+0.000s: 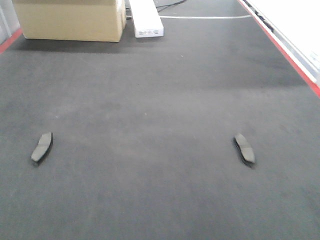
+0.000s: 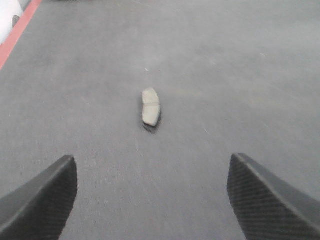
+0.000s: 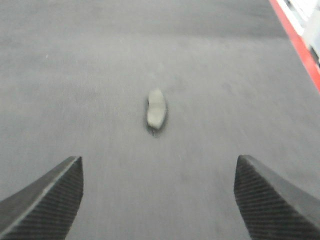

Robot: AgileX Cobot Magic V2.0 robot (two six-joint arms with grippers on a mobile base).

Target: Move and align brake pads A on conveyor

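Two brake pads A lie flat on the dark conveyor (image 1: 160, 100). One pad (image 1: 42, 147) is at the near left, the other pad (image 1: 244, 148) at the near right, far apart. In the left wrist view a grey pad (image 2: 151, 106) with a groove across it lies ahead of my left gripper (image 2: 152, 162), which is open with only belt between its fingers (image 2: 50, 195). In the right wrist view a blurred pad (image 3: 156, 109) lies ahead of my right gripper (image 3: 159, 162), also open and holding nothing. Neither gripper shows in the front view.
A cardboard box (image 1: 72, 19) and a white box (image 1: 146, 19) stand at the far end of the belt. Red edge stripes run along the right side (image 1: 295, 65) and the far left corner (image 1: 10, 41). A white frame (image 1: 295, 25) borders the right.
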